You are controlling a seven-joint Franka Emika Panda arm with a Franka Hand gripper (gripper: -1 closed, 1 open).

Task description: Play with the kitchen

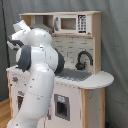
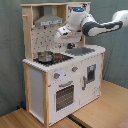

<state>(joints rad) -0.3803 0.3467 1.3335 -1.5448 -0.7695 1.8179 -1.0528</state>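
The kitchen [image 2: 60, 75] is a white and light-wood toy with a pegboard back [image 2: 41, 41], a grey hood [image 2: 50, 21], a hob [image 2: 56, 58], an oven door [image 2: 64, 96] and knobs [image 2: 56, 76]. In the first exterior view its black faucet [image 1: 84, 59] stands behind the sink [image 1: 75, 75], and the white arm [image 1: 37, 75] hides the kitchen's left half. In the second exterior view my gripper [image 2: 63, 35] hangs in the air under the upper shelf, in front of the back wall, above the counter between hob and sink. It touches nothing that I can see.
A metal pot [image 2: 45, 56] sits on the hob. A toy microwave [image 1: 70, 23] fills the upper shelf. The counter's rounded end [image 1: 102, 79] juts out at the first exterior view's right. A dark curtain [image 2: 10, 50] hangs behind, and the kitchen stands on a wooden table [image 2: 100, 112].
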